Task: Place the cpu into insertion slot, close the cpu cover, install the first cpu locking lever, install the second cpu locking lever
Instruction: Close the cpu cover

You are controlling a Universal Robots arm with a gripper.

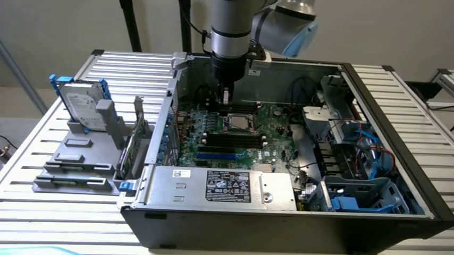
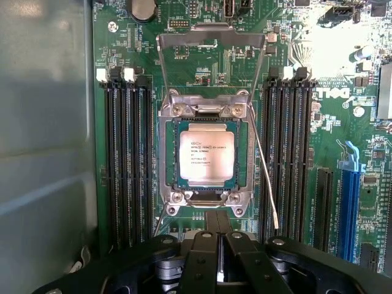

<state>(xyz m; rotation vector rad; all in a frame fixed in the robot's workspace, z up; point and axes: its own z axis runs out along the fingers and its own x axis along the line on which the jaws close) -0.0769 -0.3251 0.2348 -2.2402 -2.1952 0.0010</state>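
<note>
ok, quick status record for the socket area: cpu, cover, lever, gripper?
cpu: seated in the insertion slot, silver face up, printed text visible
cpu cover: open, tilted up off the socket, not over the cpu
locking lever: thin wire lever standing free beside the socket, not latched
gripper: shut, nothing visibly held, close to the socket's edge
memory slots: long black rows flanking the socket on both sides
</note>
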